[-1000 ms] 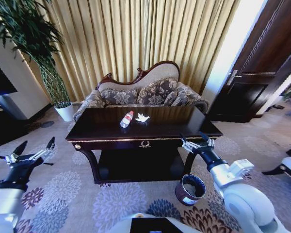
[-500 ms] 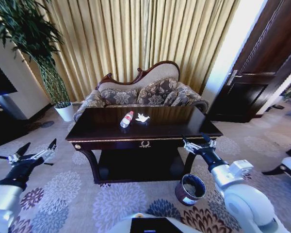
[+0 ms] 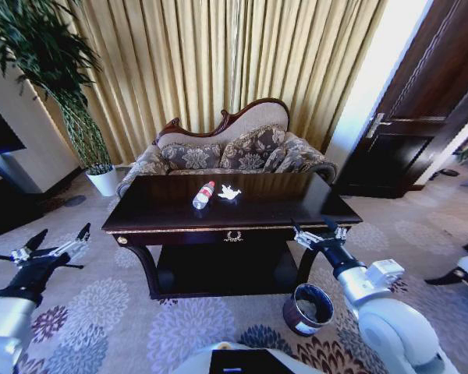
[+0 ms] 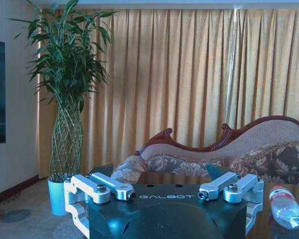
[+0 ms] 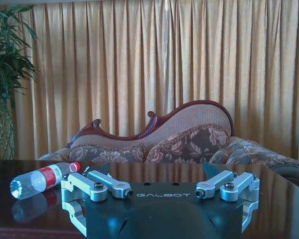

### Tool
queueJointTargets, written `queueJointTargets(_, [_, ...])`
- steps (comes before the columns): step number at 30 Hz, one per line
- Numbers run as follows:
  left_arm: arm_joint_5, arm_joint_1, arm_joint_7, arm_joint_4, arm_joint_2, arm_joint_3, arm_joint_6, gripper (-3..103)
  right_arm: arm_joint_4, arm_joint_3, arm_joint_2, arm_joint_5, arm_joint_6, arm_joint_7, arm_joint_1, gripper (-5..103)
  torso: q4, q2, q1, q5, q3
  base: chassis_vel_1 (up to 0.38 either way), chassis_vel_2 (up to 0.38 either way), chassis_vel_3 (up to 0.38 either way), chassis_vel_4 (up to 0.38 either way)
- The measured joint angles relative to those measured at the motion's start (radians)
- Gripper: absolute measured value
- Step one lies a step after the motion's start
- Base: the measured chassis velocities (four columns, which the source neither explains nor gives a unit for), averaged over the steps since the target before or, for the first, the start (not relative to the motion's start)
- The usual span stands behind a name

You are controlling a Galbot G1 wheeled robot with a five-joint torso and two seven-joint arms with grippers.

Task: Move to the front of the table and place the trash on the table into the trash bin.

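I've both grippers spread open and empty — the bottle [image 3: 203, 194] lies on the table [image 3: 156, 212] ahead-left of my right gripper [image 3: 320, 232], nearer it than my left gripper [image 3: 50, 248].

"GALBOT" stands in pale letters on the dark body of the left claw [image 4: 164, 196] and likewise on the right claw [image 5: 162, 194]. The bottle [image 5: 42, 179] label's print is unreadable.

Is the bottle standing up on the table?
No, the bottle lies on its side on the table, beside the paper wad.
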Motion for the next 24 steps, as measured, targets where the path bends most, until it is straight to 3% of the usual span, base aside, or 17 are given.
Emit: queueJointTargets(24, [0.030,-0.001,0.014,0.000,-0.007,0.007,-0.013,100,-0.010,-0.004,0.006,-0.013,0.001,-0.034,-0.009,100,0.0000,0.000,0.000,0.0001,0.000,-0.096,0.094,0.097,-0.098])
